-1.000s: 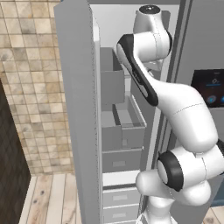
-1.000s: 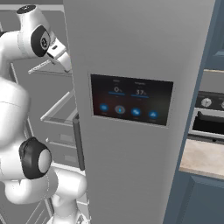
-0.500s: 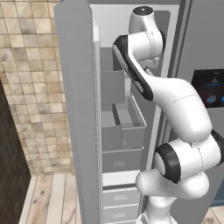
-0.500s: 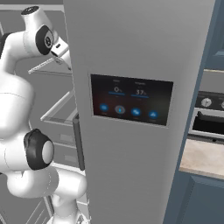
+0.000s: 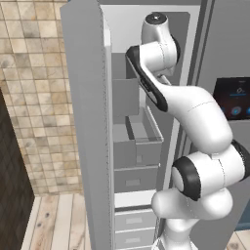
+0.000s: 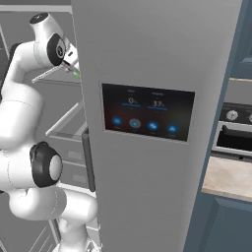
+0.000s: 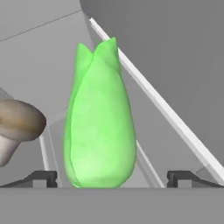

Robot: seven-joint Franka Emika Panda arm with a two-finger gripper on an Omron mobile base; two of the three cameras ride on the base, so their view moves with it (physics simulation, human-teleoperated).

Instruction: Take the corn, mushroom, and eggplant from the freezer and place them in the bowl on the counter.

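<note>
Because the arm reaches high into the open freezer (image 5: pixel 127 122), the coming move turns on how the corn (image 7: pixel 99 127) lies to the fingers (image 7: pixel 43 177). In the hand view the two dark tips stand wide apart, one low at each side, and nothing is between the pads. The corn sits a little left of centre between them, just ahead, its long axis running straight away from the hand with the fat rounded end nearest and the split husk tips farthest. So the fingers straddle its width, and a short push along their own line should put the pads on either flank. The mushroom (image 7: pixel 17 124) lies close beside the corn on one side, cut off by the picture's edge. From the right base view the fridge door hides most of the hand; only a green speck, probably the corn (image 6: pixel 77 75), shows past it.
</note>
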